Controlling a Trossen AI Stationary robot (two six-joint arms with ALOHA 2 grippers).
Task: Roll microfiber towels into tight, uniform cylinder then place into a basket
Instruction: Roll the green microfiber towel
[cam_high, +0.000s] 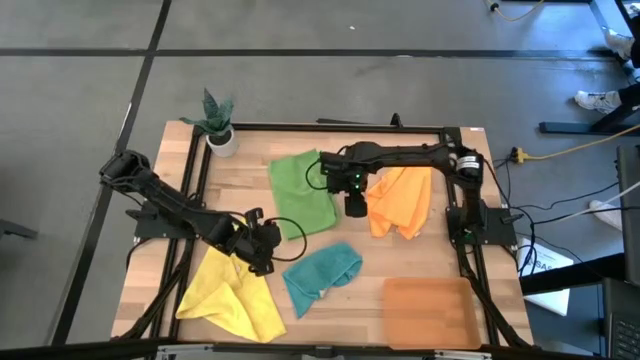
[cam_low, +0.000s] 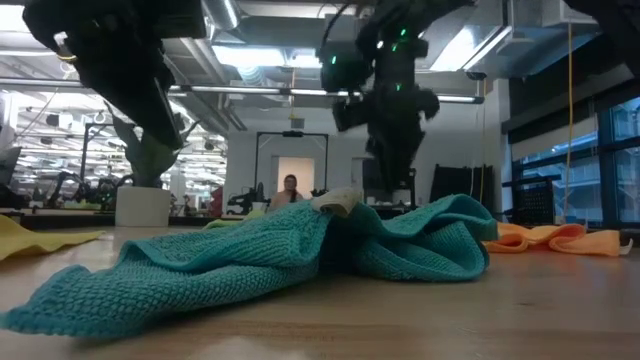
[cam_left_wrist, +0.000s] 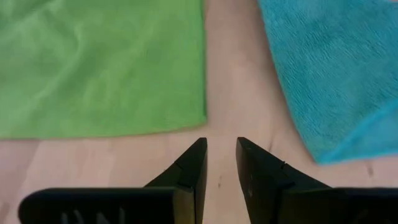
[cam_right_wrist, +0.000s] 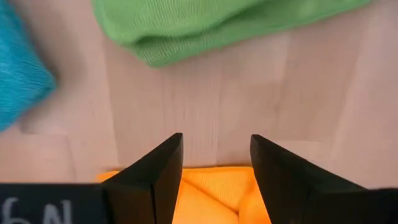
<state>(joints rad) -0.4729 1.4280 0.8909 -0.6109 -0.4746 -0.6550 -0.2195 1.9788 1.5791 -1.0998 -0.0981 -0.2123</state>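
Nothing is rolled yet, so you've got the whole job ahead. All four towels lie loose on the bench (cam_high: 250, 150), and the basket (cam_high: 428, 312) sits with nothing in it at the near right corner.

The green towel (cam_high: 300, 195) is spread mostly flat near the middle, toward the far edge, with one edge folded over on itself. The orange towel (cam_high: 400, 203) is crumpled, right of the green one. The teal towel (cam_high: 322, 275) is bunched up, near the middle toward the near edge. The yellow towel (cam_high: 230, 295) is rumpled at the near left corner.

Your left gripper (cam_left_wrist: 221, 155) hangs over bare wood between the green and teal towels, fingers (cam_left_wrist: 193, 165) slightly apart, nothing between them. Your right gripper (cam_right_wrist: 214, 158) sits at the inner edge of the orange towel, just beside the green one; its fingers (cam_right_wrist: 158, 168) are spread with nothing pinched, and orange cloth shows below them.

Judging by this, you still need to flatten, roll and drop in every towel. The cloths look soft and floppy, so expect rolls to loosen unless kept tight. A small potted plant (cam_high: 218, 122) sits at the far left corner, out of the way.
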